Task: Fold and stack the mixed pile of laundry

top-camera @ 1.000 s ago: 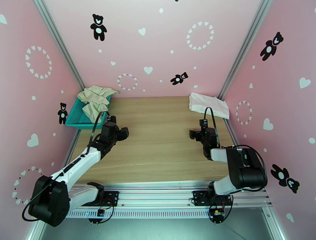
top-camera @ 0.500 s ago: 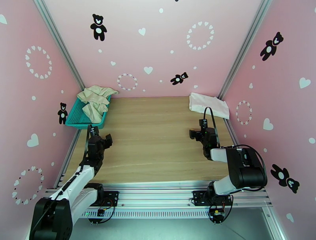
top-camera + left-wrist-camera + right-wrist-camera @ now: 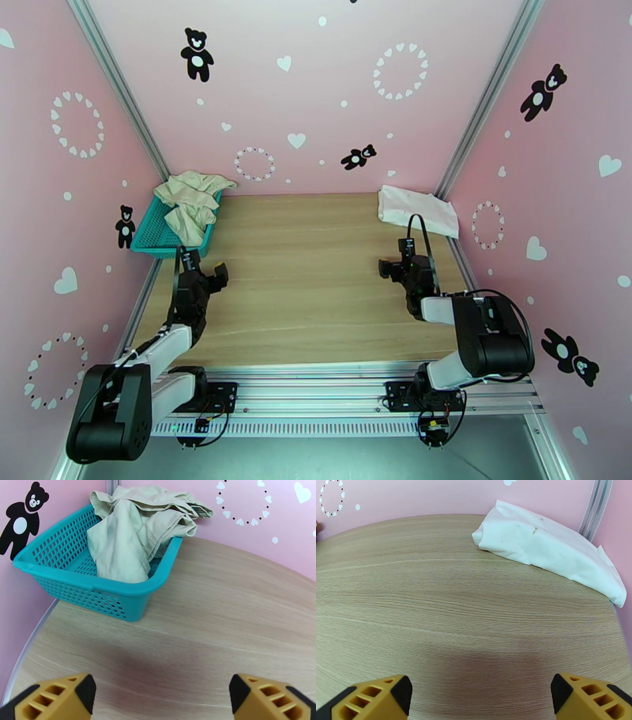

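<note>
A crumpled cream-beige garment (image 3: 188, 201) (image 3: 134, 531) lies heaped in the teal mesh basket (image 3: 154, 237) (image 3: 59, 586) at the far left corner. A folded white T-shirt (image 3: 417, 209) (image 3: 549, 549) rests on the table at the far right. My left gripper (image 3: 204, 276) (image 3: 162, 699) is open over bare wood just in front of the basket, nothing between its fingers. My right gripper (image 3: 397, 267) (image 3: 482, 699) is open too, over the table on the near side of the white T-shirt, holding nothing.
The wooden table (image 3: 316, 268) is boxed in by pink walls with bear and heart stickers. A metal rail (image 3: 340, 387) runs along the near edge by the arm bases. The basket stands against the left wall.
The left arm has pulled back from the middle-left of the table toward the left near side, and its jaws have opened wider. The right arm has stayed still.
</note>
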`<state>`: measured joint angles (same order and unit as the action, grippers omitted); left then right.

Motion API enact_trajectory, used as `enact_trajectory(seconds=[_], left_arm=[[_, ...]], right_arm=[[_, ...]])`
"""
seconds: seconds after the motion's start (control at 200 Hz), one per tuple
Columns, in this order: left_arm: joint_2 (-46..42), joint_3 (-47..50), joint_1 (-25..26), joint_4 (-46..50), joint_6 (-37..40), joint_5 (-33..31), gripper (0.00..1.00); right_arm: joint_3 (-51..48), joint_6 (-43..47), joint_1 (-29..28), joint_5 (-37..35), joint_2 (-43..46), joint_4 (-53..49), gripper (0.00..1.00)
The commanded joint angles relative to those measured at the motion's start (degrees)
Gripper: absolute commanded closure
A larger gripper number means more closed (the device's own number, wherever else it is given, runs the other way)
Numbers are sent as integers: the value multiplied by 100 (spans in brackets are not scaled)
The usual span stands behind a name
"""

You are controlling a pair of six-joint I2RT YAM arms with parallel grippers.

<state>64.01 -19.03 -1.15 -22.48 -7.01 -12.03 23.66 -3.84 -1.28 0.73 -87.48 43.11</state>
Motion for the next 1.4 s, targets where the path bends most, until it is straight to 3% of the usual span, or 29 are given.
enact_trajectory(seconds=[0.0,0.075,0.175,0.42,0.566,0.796,0.946,0.986,1.056,1.131,1.161,1.392], left_arm=[[68,-831,-322,891,-531,-103,2],[473,-1406,-674,1425,-781,120,1],[1213,-2336,-999,2177,-990,167,4],[2926,-5150,-1171,4108,-1120,214,7],[4098,-6641,-1268,4829,-1319,392,4],[6180,-9279,-1289,5938,-1530,659,7],[7261,-10631,-1300,6331,-1731,884,28],[7520,-11015,-1300,6502,-1775,988,43],[7643,-11178,-1300,6441,-1846,1194,77],[7309,-10829,-1300,6082,-1892,1285,96],[7084,-10613,-1300,5896,-1886,1327,100],[4694,-9490,-1097,5303,-1479,1859,100]], right_arm=[[81,115,-32,-19,-19,70,1],[18,194,-93,-26,27,171,1],[326,295,-209,-102,344,-654,1],[871,-146,-257,-707,749,-2173,1],[990,-573,-230,-1056,934,-2462,1],[1551,-1216,62,14,1084,-3301,1],[1817,-1234,36,497,895,-3558,14],[1835,-1220,19,554,887,-3581,17],[1818,-1217,-4,530,955,-3608,21],[1783,-1181,-13,473,1062,-3633,25],[1780,-1169,-13,447,1118,-3656,26],[1734,-1411,-22,439,1461,-3527,29]])
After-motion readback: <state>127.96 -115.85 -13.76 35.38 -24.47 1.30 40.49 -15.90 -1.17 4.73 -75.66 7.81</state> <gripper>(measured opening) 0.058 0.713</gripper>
